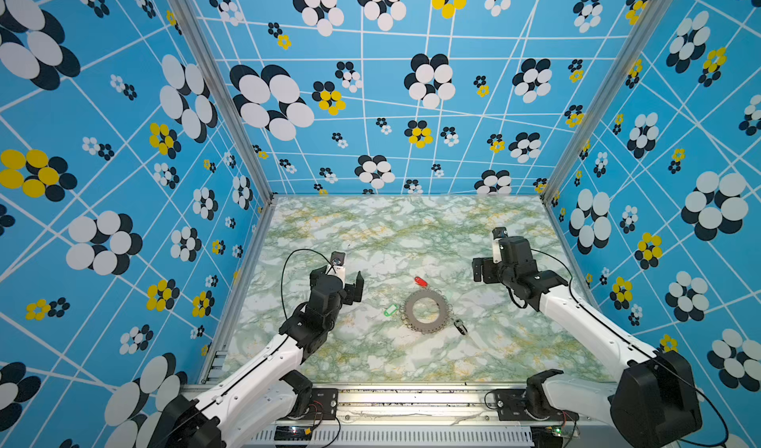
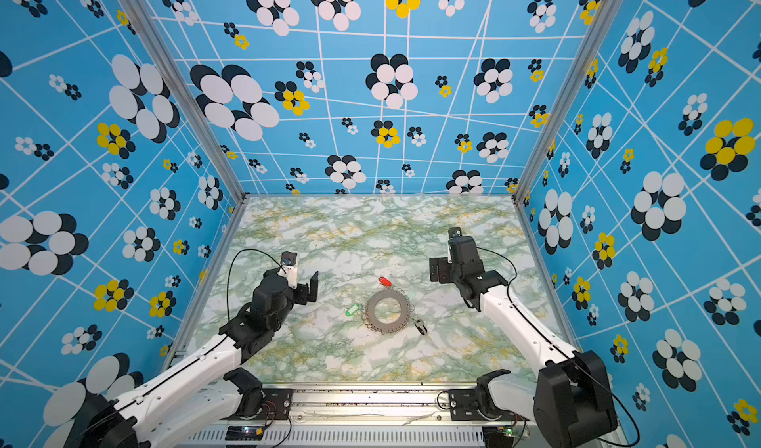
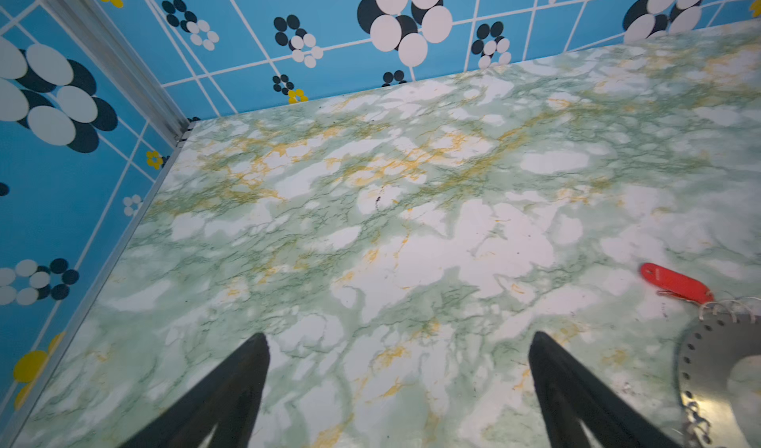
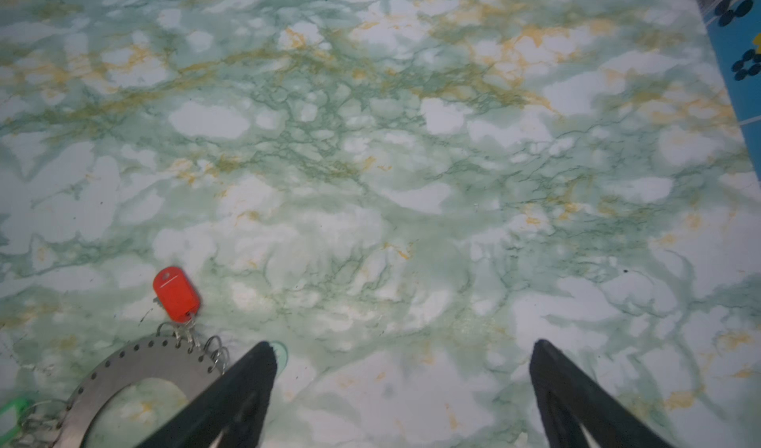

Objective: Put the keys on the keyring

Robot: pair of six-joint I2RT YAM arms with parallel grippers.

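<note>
**Keyring (image 1: 409,312) laid flat on the table (image 1: 370,236).** Three keys are spread round its rim: the red-tagged key (image 1: 420,281) at its far side, the green-tagged key (image 1: 389,310) at its left and the black-tagged key (image 1: 460,326) at its near right. Each tag points outward from the rim, as would be expected of keys hung on the wire loops (image 4: 214,349).

The left jaws and the right jaws are spread wide and empty. The left jaws are held well to the left of the keyring, the right jaws to its far right. This is judged a clear-standing posture, with nothing needing to be gripped.

Only the red tag's link to a loop is shown clearly, in the right wrist view. The green and black links and the silver blades are too small to be made out. In both wrist views the keyring is cut off at the frame edge.
</note>
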